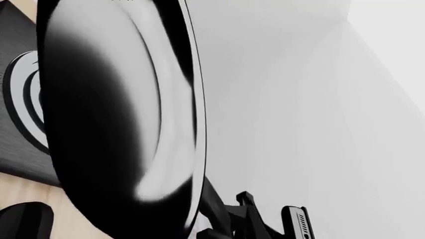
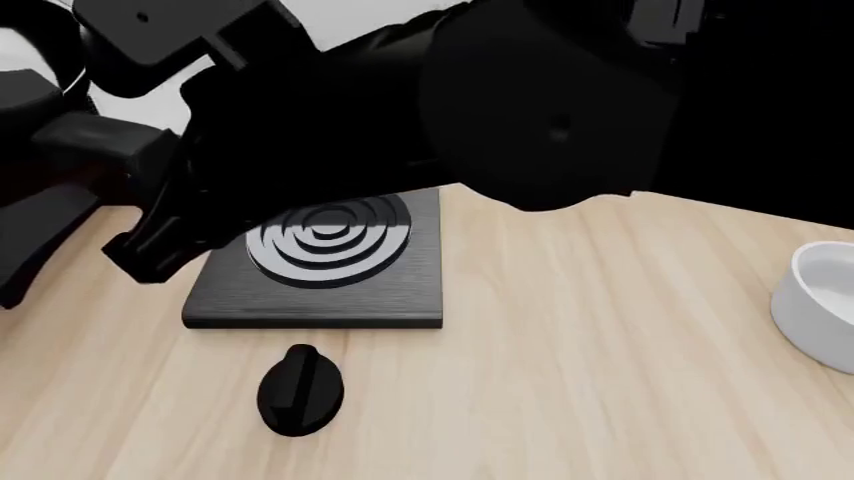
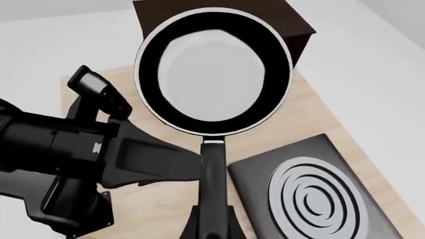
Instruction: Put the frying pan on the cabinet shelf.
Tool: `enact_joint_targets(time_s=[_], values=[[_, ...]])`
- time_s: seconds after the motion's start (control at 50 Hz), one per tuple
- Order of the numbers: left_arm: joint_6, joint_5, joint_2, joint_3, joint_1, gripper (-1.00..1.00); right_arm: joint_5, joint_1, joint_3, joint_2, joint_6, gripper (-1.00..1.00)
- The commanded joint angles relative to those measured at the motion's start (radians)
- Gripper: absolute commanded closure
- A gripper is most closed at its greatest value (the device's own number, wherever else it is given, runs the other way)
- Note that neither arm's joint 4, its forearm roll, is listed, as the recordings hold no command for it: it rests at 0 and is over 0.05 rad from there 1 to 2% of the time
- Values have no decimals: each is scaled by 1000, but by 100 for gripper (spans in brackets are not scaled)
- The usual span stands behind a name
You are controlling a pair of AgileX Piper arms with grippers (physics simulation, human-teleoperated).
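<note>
Frying pan (image 3: 212, 72) lifted off stove (image 3: 312, 194), right tool (image 3: 211, 226) clenched on handle, near cabinet shelf (image 3: 292, 22). Placing remains. Left tool state: cannot tell.

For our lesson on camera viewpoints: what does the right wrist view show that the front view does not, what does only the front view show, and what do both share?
Only the right wrist view shows the frying pan whole, with its light inner surface, its handle and the dark cabinet behind it. Only the front view shows the black knob and the white bowl. Both show the stove plate with its rings and the wooden table.
</note>
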Motion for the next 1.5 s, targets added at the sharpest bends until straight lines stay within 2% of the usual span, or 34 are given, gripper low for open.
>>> enact_joint_targets(time_s=[0.02, 0.14, 0.62, 0.76, 0.78, 1.3, 1.32, 1.4, 1.5], values=[[1, -7, 3, 9, -4, -100, -18, 20, -12, -17, 15, 100], [-14, -14, 3, 22, -6, -100, -19, 41, -9, -13, 27, 100], [0, -14, 5, 26, -9, -100, -28, 66, -5, -6, 19, 100], [25, 3, 16, 19, 1, -100, -29, 61, -4, -9, 10, 100], [32, 12, 20, 14, 5, 100, -29, 61, -3, -9, 6, 100], [59, 16, 25, 10, 11, 100, -38, 89, -21, -10, -6, 100], [63, 16, 25, 7, 13, 100, -35, 87, -24, -8, -13, -100], [82, 19, 24, -5, 21, 100, -34, 85, -25, -8, -1, -100], [93, 19, 21, -9, 20, 100, -41, 32, -5, -33, -8, -100]])
